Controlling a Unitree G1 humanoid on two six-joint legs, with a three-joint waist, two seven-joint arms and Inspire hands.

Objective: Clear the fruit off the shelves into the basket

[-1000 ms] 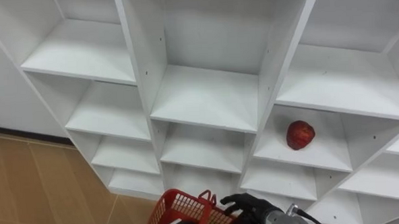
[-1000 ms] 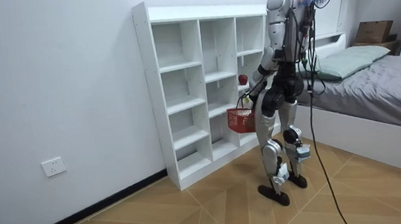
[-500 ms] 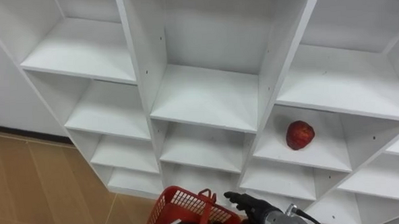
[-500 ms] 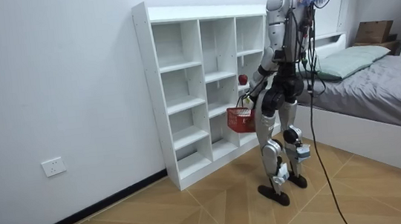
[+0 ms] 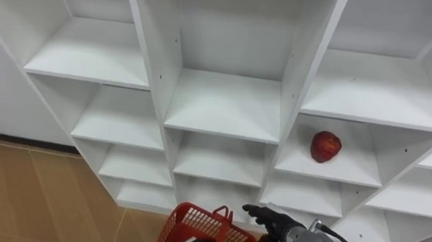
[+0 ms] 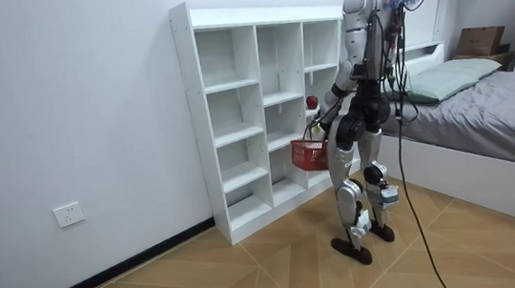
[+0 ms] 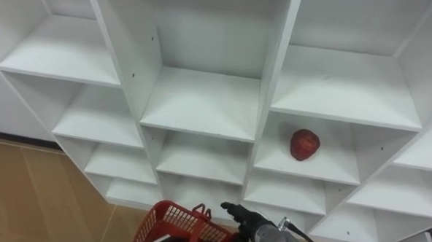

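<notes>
A red apple (image 5: 325, 146) lies on a shelf in the white closet's (image 5: 223, 106) right column, about halfway up. Low in the eye views hangs a red mesh basket (image 5: 195, 224) with its handle up. My dark right hand (image 5: 276, 218) shows just right of the basket, fingers stretched forward toward the shelves, well below the apple and holding nothing. In the room view I stand facing the closet, and the basket (image 6: 309, 156) hangs from my left hand (image 6: 314, 134) at hip height. The apple (image 6: 311, 102) sits just above it.
The other closet compartments hold nothing. Wooden floor (image 5: 37, 209) runs off to the left below the shelves. In the room view a bed (image 6: 494, 110) stands behind me at the room view's right, and a white wall (image 6: 72, 115) stretches to the left of the closet.
My right hand's fingers have uncurled and now reach forward beside the basket. The apple has not moved.
</notes>
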